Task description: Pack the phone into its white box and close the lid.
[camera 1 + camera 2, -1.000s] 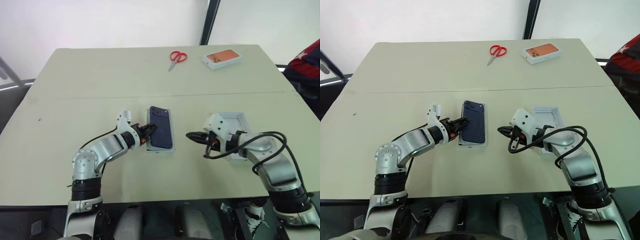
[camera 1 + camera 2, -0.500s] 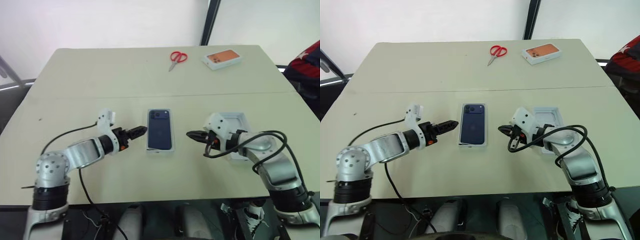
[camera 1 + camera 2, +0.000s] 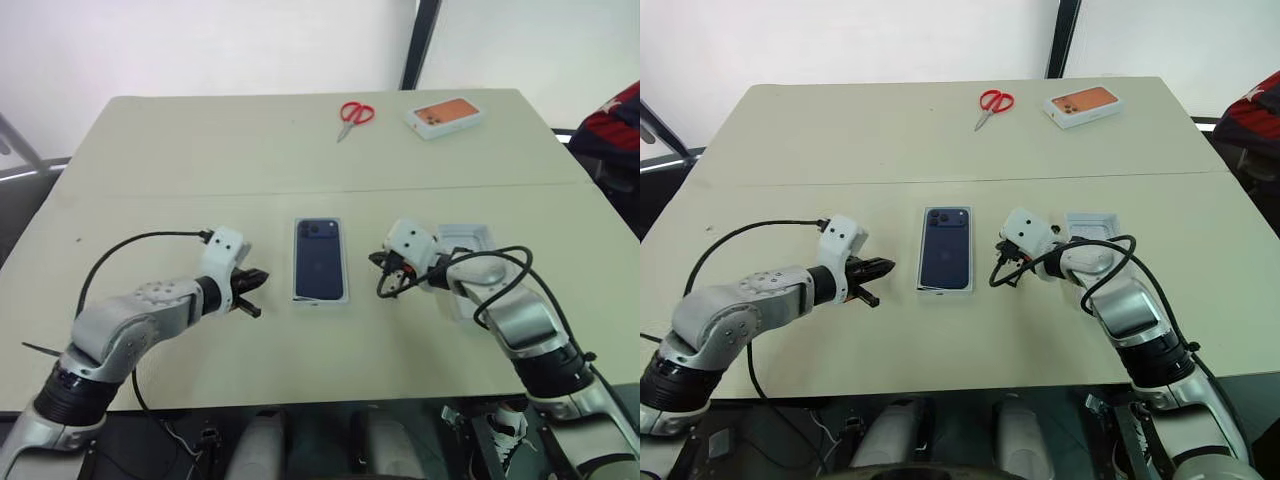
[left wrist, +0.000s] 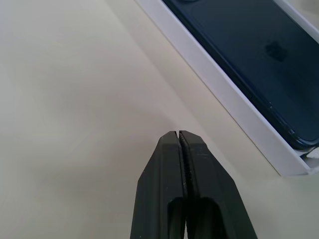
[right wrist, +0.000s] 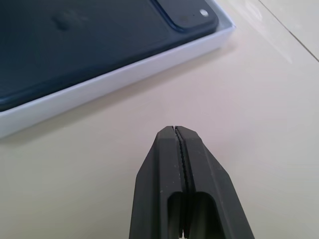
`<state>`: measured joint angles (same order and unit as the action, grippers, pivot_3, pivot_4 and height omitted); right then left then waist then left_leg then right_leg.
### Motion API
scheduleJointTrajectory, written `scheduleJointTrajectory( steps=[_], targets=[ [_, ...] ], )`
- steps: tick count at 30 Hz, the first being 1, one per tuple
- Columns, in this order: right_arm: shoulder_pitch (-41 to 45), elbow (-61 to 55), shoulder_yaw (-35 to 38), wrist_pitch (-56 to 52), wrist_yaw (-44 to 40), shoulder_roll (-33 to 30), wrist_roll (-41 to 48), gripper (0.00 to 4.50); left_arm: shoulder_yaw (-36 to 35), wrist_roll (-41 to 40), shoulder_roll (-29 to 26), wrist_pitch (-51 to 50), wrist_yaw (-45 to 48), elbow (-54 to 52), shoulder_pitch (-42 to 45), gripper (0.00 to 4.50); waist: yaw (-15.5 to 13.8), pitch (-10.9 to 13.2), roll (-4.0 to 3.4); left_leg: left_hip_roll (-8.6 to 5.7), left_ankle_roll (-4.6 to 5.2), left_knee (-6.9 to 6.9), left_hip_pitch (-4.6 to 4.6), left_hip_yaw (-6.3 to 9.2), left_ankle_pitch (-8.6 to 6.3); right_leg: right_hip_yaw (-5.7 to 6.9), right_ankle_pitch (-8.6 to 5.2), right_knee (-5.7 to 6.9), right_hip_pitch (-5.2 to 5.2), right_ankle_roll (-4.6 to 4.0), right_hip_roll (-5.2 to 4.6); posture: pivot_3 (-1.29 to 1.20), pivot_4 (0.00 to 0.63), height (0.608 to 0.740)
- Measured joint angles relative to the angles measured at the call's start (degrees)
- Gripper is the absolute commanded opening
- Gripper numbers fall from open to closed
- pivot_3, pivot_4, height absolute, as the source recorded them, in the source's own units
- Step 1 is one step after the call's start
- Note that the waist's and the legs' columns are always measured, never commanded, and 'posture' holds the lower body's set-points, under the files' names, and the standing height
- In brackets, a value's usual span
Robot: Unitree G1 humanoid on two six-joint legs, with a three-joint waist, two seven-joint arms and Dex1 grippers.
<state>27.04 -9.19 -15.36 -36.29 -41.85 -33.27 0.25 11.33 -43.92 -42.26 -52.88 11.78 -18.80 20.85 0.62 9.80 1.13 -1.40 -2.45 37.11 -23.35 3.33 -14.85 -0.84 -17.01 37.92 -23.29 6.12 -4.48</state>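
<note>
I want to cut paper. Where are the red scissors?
The red scissors lie at the table's far edge, just left of the orange-printed box.

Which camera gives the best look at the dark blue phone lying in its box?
The left eye view: it shows the whole phone from above, lying flat in the white box. The right eye view shows much the same. The left wrist view catches one long edge and part of the back; the right wrist view shows the camera corner close up.

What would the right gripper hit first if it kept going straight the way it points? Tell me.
Most likely the white box holding the phone: the shut right gripper aims across bare table at its side wall, though it may graze the tabletop first.
</note>
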Motion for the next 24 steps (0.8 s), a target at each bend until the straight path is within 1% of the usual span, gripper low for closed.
scheduleJointTrajectory(
  steps=[2, 5, 9, 13, 19, 24],
  targets=[
    [1.42, 0.69, -2.48, -0.17, 1.05, 1.25, -1.88, 0.00, 2.83, 4.41, 0.95, 0.85, 1.96, 2.52, 2.44, 0.08, 0.06, 0.00, 0.00, -0.02, 0.02, 0.00, 0.00, 0.00, -0.01, 0.01, 0.00, 0.00, -0.01, 0.00, 0.02, 0.00, 0.150, 0.740],
    [3.17, 1.86, -4.85, -0.93, 2.02, 3.40, -3.69, 0.00, 4.80, 9.13, 3.74, 2.23, 5.11, 5.46, 5.06, 0.08, 0.08, 0.00, 0.00, 0.00, 0.03, 0.01, -0.02, -0.01, -0.01, 0.01, 0.00, 0.00, -0.03, 0.01, 0.00, 0.00, 0.150, 0.740],
    [4.20, 1.83, -6.42, -2.22, 2.26, 4.98, -4.35, 0.00, 5.12, 12.31, 7.54, 2.53, 7.91, 8.26, 7.03, 0.08, -0.10, 0.00, 0.00, -0.02, 0.05, 0.07, -0.03, 0.04, -0.02, 0.05, 0.00, 0.01, 0.02, 0.02, -0.02, 0.00, 0.150, 0.740],
    [4.44, 1.83, -6.60, -3.04, 2.31, 5.08, -4.81, 0.00, 4.74, 14.49, 10.97, 2.07, 9.33, 10.21, 8.31, 0.08, -0.15, 0.00, 0.00, -0.03, 0.08, 0.10, -0.02, 0.07, -0.03, 0.09, 0.00, 0.03, 0.05, 0.02, -0.04, 0.00, 0.150, 0.740],
    [4.27, 1.20, -6.47, -3.77, 1.90, 3.69, -5.65, 0.00, 3.58, 17.49, 16.04, -0.27, 9.86, 11.50, 9.34, 0.08, -0.26, -0.02, -0.02, -0.05, 0.09, 0.14, -0.02, 0.09, -0.03, 0.11, 0.00, 0.05, 0.08, 0.03, -0.07, 0.00, 0.150, 0.740],
    [1.42, -2.68, -5.28, -4.61, 0.20, -0.78, -5.62, 0.00, 3.64, 18.97, 20.51, -2.63, 10.60, 12.00, 10.49, 0.08, -1.22, -0.02, -0.03, -0.09, 0.15, 0.19, -0.03, 0.07, -0.07, 0.11, -0.01, 0.03, 0.11, 0.05, -0.10, 0.00, 0.150, 0.740]
  ],
)
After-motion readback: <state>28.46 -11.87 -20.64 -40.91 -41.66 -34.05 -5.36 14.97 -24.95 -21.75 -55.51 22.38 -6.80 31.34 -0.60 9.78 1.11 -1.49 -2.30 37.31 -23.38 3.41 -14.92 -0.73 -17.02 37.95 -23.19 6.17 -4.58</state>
